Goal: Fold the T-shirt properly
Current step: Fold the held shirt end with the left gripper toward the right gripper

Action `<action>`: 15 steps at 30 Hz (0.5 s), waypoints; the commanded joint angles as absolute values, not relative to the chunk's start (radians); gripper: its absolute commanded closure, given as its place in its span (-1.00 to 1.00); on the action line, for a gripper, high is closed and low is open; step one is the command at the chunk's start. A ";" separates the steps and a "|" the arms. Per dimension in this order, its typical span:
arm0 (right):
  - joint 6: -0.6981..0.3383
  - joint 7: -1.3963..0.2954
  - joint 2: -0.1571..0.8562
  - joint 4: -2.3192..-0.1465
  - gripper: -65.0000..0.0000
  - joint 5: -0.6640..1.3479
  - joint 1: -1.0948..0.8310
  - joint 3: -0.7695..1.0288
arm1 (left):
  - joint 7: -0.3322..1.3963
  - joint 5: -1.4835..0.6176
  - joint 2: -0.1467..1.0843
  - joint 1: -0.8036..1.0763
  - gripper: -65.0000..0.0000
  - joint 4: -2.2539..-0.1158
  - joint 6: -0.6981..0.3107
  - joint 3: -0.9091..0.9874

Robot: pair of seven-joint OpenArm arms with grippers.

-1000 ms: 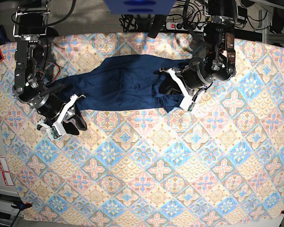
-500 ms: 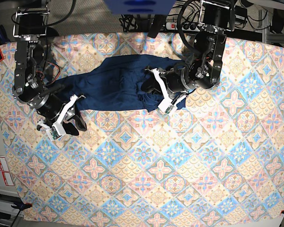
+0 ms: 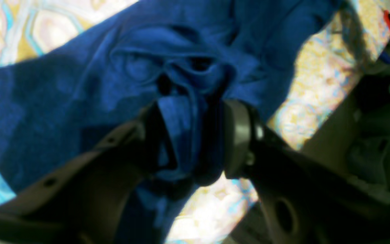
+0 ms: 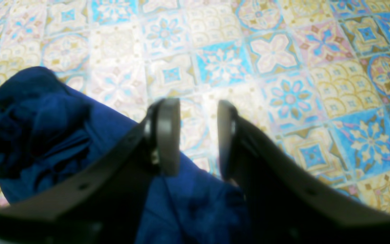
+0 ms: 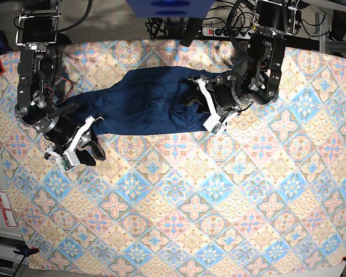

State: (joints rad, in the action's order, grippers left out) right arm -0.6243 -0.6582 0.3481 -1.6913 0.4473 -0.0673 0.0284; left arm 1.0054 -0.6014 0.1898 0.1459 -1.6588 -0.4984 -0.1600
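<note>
Navy T-shirt (image 5: 144, 101) fabric bunches between the left gripper's (image 3: 191, 135) parted fingers; right gripper's (image 4: 198, 135) fingers gape empty.

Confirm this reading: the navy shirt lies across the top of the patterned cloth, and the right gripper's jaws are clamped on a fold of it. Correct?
Not quite. The right gripper stands open with nothing between its jaws; the right wrist view shows the patterned cloth and part of the navy shirt lying below the gap. The navy shirt does lie across the top of the cloth.
</note>
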 commanded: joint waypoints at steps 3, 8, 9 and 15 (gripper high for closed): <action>-0.627 -0.633 0.360 -1.713 0.44 0.464 -0.051 0.036 | 0.983 -0.680 0.223 0.136 0.09 -1.719 -0.506 -0.151; -0.627 -0.633 0.360 -1.713 0.44 0.464 -0.051 0.036 | 0.981 -0.680 0.295 0.145 0.09 -1.716 -0.503 -0.151; -0.627 -0.633 0.360 -1.713 0.44 0.464 -0.051 0.036 | 0.981 -0.680 0.305 0.154 0.09 -1.716 -0.503 -0.151; -0.627 -0.633 0.360 -1.713 0.44 0.464 -0.051 0.036 | 0.983 -0.679 0.311 0.159 0.09 -1.650 -0.503 -0.157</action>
